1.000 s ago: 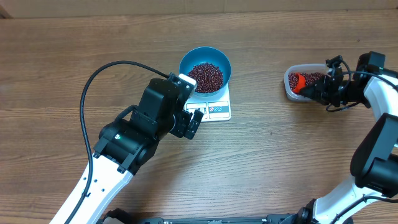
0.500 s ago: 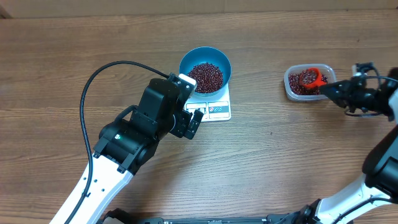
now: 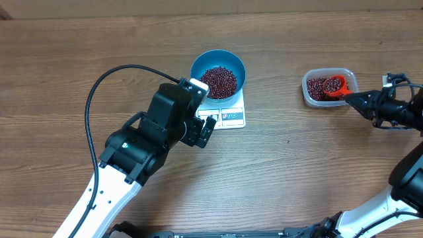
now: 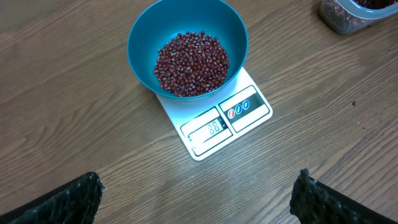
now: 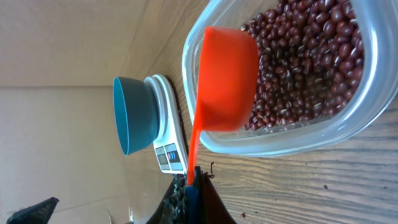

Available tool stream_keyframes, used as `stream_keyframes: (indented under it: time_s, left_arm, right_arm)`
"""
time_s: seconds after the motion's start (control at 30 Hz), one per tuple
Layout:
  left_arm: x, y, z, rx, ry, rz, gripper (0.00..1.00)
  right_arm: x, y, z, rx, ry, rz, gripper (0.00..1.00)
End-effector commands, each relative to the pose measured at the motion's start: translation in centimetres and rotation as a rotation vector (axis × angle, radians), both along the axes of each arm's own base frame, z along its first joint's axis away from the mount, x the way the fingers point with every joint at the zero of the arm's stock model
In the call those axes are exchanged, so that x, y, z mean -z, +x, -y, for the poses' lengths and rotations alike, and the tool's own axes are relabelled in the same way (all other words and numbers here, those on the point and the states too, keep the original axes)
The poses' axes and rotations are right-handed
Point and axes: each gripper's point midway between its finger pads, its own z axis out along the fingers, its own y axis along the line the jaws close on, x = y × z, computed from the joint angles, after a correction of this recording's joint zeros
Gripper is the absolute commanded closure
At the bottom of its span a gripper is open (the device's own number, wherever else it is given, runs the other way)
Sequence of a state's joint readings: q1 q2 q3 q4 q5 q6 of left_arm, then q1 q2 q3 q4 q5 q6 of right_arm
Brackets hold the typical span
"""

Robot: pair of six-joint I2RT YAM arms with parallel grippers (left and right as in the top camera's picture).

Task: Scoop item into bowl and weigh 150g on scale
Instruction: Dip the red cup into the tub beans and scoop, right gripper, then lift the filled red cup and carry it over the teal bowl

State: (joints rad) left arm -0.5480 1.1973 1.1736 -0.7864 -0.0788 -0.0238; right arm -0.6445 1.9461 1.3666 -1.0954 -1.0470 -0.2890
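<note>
**STATION STATUS: WEIGHING SET-UP**

- Counter (image 3: 66, 53): wood-grain, bearing all items.
- Left arm (image 3: 152, 139): raised from the counter's 7 o'clock edge toward centre. Left jaws: fully apart, clamping nothing.
- Right arm (image 3: 404, 173): at the counter's 3 o'clock edge, reaching toward 9 o'clock. Right jaws: together, clamped on the handle of the scoop (image 3: 336, 84).
- Bowl (image 3: 197, 71): blue, seated on the 12 o'clock half of the scale (image 3: 231, 116).
- Scale: white, flat, display at its 6 o'clock edge, uncovered.
- Tub (image 3: 306, 89): clear plastic, at 3 o'clock of the bowl, well apart.
- Scoop: orange-red, cup inside the tub at its 3 o'clock side, handle out over the rim.
- Beans (image 3: 219, 81): dark red, one heap in the bowl, a second lot in the tub.
</note>
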Motion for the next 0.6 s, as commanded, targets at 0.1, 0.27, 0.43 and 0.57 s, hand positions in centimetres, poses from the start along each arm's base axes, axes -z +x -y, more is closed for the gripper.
stream_keyframes:
  time_s: [0.1, 0.27, 0.43, 0.57]
  left_arm:
    - [0.1, 0.2, -0.1, -0.010, -0.006, -0.005, 0.00]
    - [0.1, 0.2, -0.1, -0.010, -0.006, -0.005, 0.00]
    - [0.1, 0.2, -0.1, -0.011, -0.006, -0.005, 0.00]
    - [0.1, 0.2, -0.1, -0.011, -0.006, -0.005, 0.00]
  right_arm:
    - [-0.9, -0.2, -0.8, -0.025, 0.042, 0.051, 0.96]
    - [-1.2, 0.0, -0.9, -0.024, 0.057, 0.066, 0.96]
    - [-1.8, 0.1, -1.1, -0.045, 0.056, 0.128, 0.96]
    - [-2.4, 0.3, -1.2, -0.048, 0.074, 0.162, 0.96]
